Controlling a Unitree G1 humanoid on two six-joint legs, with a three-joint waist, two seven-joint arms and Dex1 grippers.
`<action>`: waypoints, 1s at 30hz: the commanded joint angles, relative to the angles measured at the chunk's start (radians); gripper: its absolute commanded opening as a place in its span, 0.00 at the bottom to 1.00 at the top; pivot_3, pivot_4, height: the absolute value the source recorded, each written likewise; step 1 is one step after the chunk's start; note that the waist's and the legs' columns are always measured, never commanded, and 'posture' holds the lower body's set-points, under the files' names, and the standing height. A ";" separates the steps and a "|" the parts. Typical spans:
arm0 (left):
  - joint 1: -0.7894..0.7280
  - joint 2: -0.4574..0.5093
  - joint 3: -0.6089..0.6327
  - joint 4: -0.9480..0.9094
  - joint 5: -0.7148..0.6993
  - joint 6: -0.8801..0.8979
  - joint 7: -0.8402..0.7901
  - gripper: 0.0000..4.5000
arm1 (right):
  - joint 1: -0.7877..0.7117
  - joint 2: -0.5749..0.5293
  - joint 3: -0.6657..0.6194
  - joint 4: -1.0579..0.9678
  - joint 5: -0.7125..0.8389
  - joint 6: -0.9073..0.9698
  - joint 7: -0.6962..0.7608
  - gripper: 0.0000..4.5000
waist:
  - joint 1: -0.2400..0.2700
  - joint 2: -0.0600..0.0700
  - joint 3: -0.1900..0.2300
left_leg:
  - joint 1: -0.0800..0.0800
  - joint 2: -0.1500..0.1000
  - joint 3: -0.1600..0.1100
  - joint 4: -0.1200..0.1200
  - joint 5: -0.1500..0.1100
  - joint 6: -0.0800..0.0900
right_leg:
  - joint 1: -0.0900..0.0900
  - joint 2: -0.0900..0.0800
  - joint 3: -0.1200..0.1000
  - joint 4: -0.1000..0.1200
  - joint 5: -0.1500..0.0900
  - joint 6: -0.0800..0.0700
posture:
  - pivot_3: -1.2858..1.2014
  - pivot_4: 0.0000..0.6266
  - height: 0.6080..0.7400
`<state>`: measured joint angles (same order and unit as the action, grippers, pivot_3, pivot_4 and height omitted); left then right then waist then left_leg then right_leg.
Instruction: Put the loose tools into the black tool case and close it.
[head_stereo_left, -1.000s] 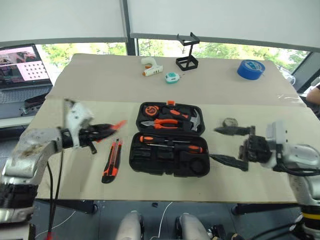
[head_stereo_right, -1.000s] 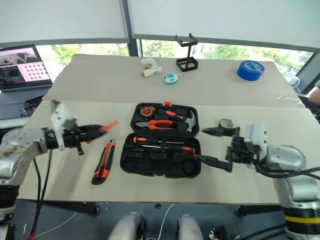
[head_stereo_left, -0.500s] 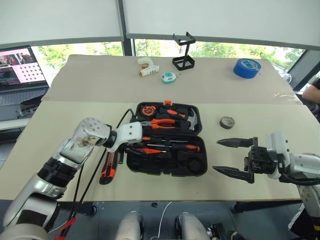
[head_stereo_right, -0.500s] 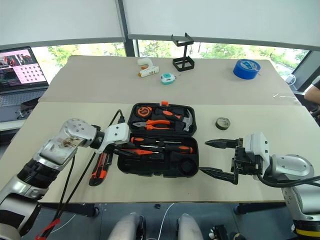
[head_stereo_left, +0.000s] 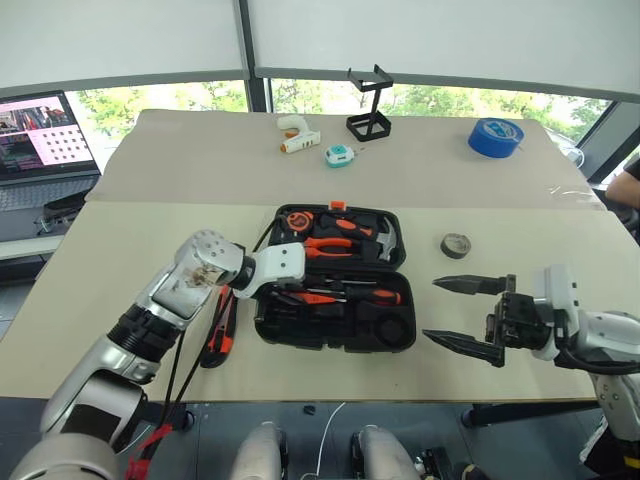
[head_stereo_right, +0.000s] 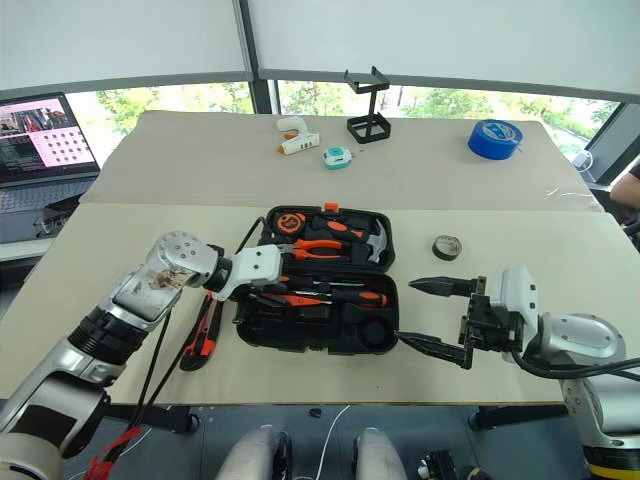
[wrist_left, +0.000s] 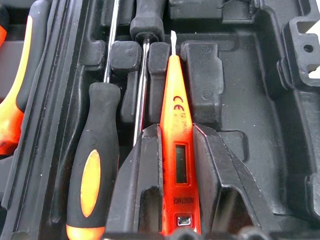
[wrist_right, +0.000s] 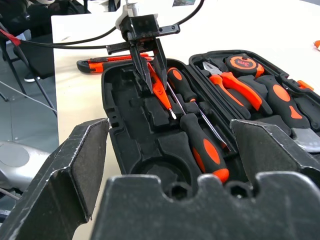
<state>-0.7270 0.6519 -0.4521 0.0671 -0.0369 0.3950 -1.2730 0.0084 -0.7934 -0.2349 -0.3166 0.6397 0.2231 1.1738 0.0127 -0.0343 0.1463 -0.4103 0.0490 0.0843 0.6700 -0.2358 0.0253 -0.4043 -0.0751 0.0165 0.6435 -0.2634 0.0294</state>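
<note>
The black tool case (head_stereo_left: 330, 325) lies open in the middle of the table. My left gripper (wrist_left: 176, 135) is shut on the slim orange tester screwdriver (wrist_left: 175, 105), low over the moulded recesses at the left of the case's near half. Two black-and-orange screwdrivers (wrist_right: 205, 142) (wrist_right: 182, 85) lie in that half beside it. The orange-black utility knife (head_stereo_left: 222, 335) rests on the table just left of the case. A small grey tape roll (head_stereo_left: 456, 244) sits on the table right of the case. My right gripper (head_stereo_left: 432, 310) hangs open, empty, right of the case.
Pliers (head_stereo_left: 335, 243), a hammer (head_stereo_left: 388, 243) and a tape measure fill the case's lid half. At the back stand a white glue gun (head_stereo_left: 295, 134), a teal tape measure (head_stereo_left: 340, 156), a black wire stand (head_stereo_left: 369, 108) and a blue tape roll (head_stereo_left: 499, 136). A screen (head_stereo_left: 45, 125) glows far left.
My left gripper has swung right and down with the tester screwdriver, from left of the case to over its near half. The right gripper has moved a little toward the table's front edge.
</note>
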 joint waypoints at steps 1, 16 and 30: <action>-0.007 0.009 -0.032 0.008 0.036 0.009 -0.028 0.10 | -0.017 0.003 -0.004 -0.034 0.014 0.009 -0.012 1.00 | 0.000 0.000 0.000 | 0.000 0.000 0.000 0.000 0.000 0.000 | 0.000 0.000 0.000 0.000 0.000 0.000 | 0.52 0.24 1.00; -0.006 -0.039 0.015 0.053 0.007 0.017 -0.061 0.47 | -0.031 0.010 0.019 -0.019 0.009 0.005 -0.018 1.00 | -0.001 0.001 0.000 | 0.000 0.000 -0.001 0.005 -0.002 0.003 | 0.001 0.000 0.000 0.002 -0.001 0.001 | 0.52 0.24 1.00; 0.052 -0.047 0.265 0.093 -0.182 -0.193 -0.080 0.56 | -0.062 0.011 0.031 0.003 0.012 0.033 0.003 1.00 | -0.001 0.001 0.000 | -0.003 0.000 -0.003 0.008 -0.002 0.003 | 0.000 -0.001 0.000 0.004 0.000 0.001 | 0.52 0.24 1.00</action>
<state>-0.6959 0.6255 -0.2098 0.1355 -0.1799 0.2666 -1.3498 -0.0338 -0.7837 -0.2035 -0.3039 0.6421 0.2518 1.1762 0.0121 -0.0338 0.1462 -0.4130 0.0493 0.0814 0.6786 -0.2376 0.0283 -0.4043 -0.0756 0.0159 0.6477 -0.2636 0.0307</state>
